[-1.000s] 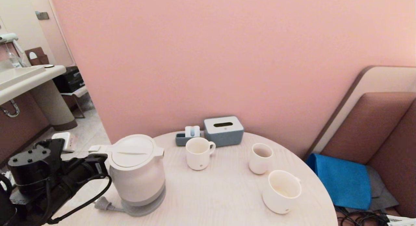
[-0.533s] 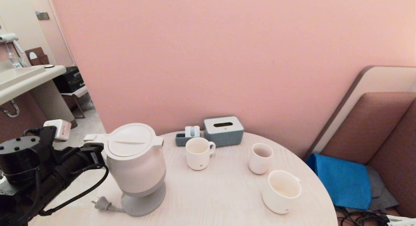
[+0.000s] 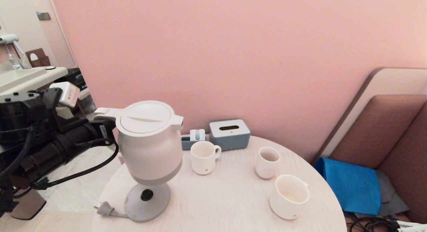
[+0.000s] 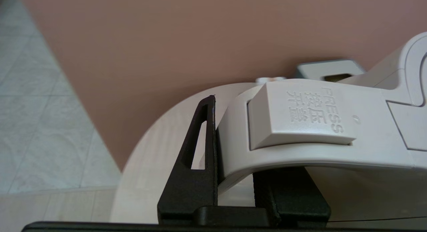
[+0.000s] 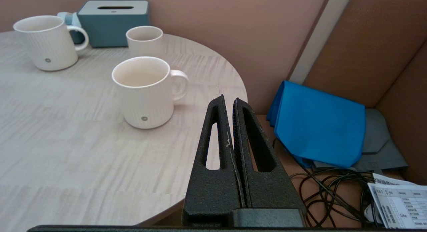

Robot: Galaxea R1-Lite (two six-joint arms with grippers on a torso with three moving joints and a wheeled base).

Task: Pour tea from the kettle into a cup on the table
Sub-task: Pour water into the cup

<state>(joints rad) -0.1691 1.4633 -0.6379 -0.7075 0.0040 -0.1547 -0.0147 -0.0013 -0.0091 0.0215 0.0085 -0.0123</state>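
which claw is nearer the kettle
Left. The left claw is clamped on the kettle handle, lifted off its base. The right claw is shut off the table's right edge.

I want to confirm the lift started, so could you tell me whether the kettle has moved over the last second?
Yes. The kettle, held by the left pincer, has risen off its grey base, which sits on the table.

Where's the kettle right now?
In the head view the kettle is left of centre, upright in the air above its grey base on the table, its handle clamped by the left gripper.
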